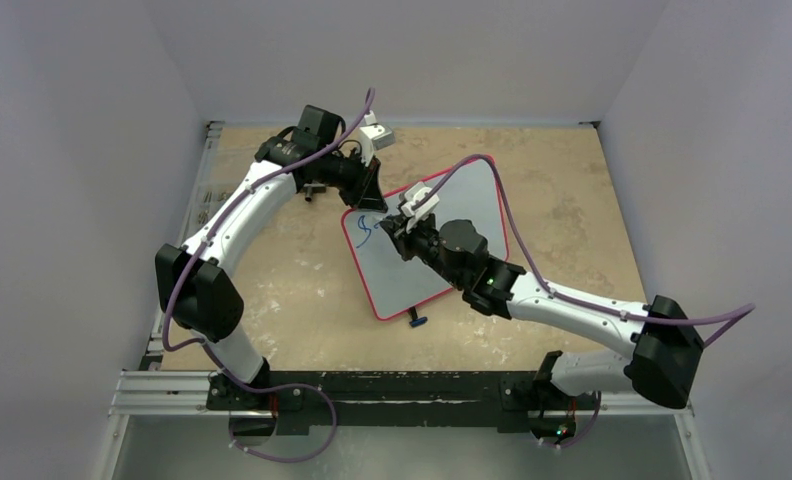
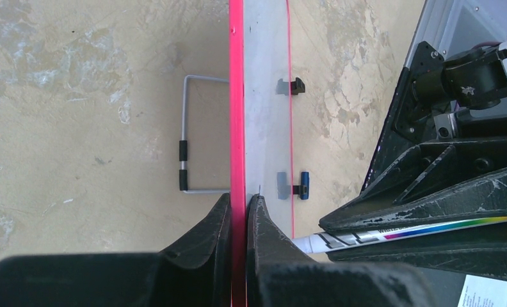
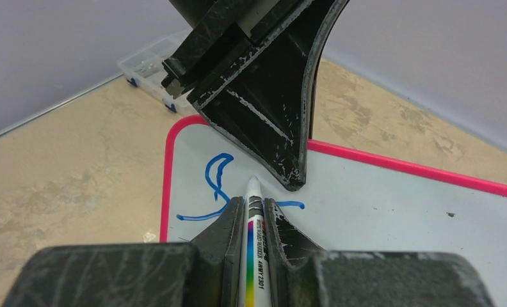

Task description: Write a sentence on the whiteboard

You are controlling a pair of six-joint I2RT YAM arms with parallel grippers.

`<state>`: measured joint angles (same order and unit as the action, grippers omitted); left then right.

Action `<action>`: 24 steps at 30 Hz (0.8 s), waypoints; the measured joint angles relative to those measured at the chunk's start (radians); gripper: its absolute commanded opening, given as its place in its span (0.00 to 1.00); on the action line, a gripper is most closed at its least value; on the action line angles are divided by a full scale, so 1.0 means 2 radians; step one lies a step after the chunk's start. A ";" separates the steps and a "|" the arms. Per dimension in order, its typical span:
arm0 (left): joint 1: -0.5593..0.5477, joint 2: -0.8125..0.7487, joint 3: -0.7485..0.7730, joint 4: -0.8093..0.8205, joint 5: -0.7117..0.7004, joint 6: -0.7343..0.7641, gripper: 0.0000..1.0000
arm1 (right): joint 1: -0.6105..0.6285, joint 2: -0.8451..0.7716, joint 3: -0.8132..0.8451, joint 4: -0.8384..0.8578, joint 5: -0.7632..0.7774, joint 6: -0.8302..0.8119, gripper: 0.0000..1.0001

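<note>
Left jaws are pinched shut on the whiteboard (image 1: pixel 397 280) edge between them, steadying it on the tabletop (image 1: pixel 302 290), while right jaws clamp a marker (image 3: pixel 255 243), its tip just ahead beside the first blue strokes (image 3: pixel 217 173); light, even pressure should suit the next letters.
</note>
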<state>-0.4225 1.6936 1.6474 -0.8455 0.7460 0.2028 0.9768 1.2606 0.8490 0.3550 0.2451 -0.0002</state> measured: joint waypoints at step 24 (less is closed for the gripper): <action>-0.001 -0.001 0.000 0.000 -0.002 0.000 0.00 | 0.002 0.010 0.013 0.005 0.028 0.021 0.00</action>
<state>-0.4236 1.6920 1.6474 -0.8459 0.7418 0.2035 0.9810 1.2816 0.8745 0.3656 0.3004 0.0418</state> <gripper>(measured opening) 0.053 0.092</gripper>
